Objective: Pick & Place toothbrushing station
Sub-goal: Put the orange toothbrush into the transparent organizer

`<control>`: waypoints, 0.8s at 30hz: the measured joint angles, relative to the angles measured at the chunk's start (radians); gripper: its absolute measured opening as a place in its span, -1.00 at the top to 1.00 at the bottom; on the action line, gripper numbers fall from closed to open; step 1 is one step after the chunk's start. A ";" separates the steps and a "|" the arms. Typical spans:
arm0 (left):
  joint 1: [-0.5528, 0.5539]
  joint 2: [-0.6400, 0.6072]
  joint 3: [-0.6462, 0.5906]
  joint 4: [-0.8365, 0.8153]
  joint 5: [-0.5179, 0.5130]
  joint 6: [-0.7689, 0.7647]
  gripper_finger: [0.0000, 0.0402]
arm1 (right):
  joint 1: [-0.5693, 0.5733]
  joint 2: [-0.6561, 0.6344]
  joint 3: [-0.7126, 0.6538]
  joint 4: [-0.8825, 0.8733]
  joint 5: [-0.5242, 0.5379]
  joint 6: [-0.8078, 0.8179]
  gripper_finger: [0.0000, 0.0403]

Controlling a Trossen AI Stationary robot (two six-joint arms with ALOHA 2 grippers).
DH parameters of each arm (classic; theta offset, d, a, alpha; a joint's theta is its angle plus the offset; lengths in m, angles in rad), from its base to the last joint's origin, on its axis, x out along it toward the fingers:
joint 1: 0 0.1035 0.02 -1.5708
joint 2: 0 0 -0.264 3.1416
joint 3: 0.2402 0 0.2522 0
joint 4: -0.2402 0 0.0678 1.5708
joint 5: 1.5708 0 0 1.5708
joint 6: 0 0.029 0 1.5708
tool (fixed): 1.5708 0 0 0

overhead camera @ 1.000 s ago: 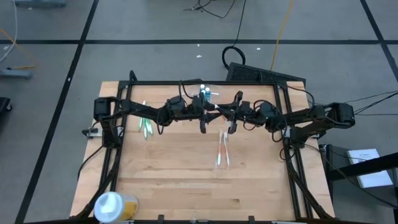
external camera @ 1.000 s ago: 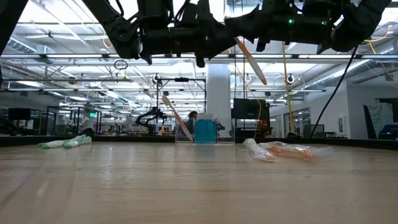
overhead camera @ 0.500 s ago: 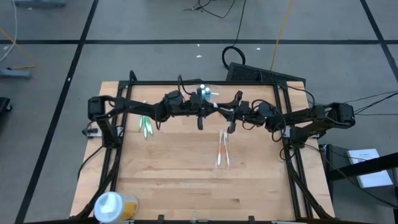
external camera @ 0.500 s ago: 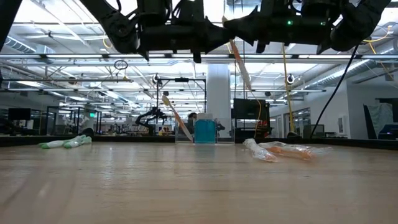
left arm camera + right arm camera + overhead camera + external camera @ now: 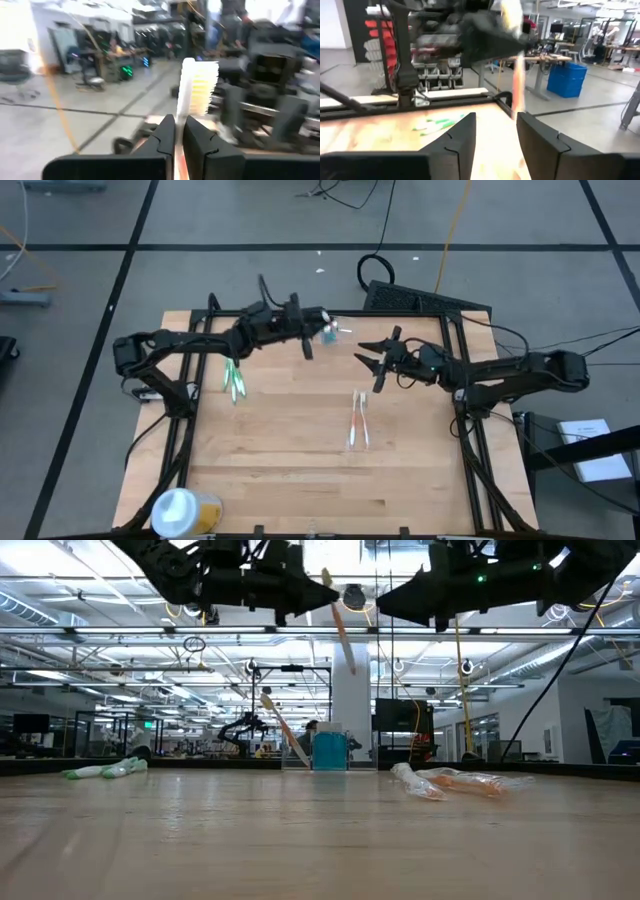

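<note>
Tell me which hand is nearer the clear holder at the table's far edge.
Left hand, just beside the clear holder, gripping a toothbrush. Right hand sits farther off.

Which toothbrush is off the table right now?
The orange-handled toothbrush held in the left gripper, hanging in the air; the green ones and the clear-wrapped ones lie on the table.

The orange toothbrush [image 5: 340, 620] is passing from the right gripper [image 5: 372, 364], now spreading open and pulling back toward frame right, to the left gripper [image 5: 306, 340], clamped on it and carrying it toward upper left.
</note>
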 joint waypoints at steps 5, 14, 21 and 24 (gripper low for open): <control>0.093 -0.006 -0.099 0.125 -0.038 -0.053 0.91 | 0.000 -0.031 0.000 -0.045 0.000 0.004 0.32; 0.195 -0.008 -0.165 0.177 -0.104 -0.087 0.90 | -0.012 -0.030 0.001 -0.054 0.003 0.001 0.32; 0.209 -0.024 -0.167 0.151 -0.097 -0.083 0.93 | -0.021 -0.030 0.001 -0.077 0.003 0.005 0.33; 0.204 -0.100 -0.168 0.044 -0.083 -0.061 0.93 | -0.021 -0.030 0.001 -0.104 0.003 0.003 0.32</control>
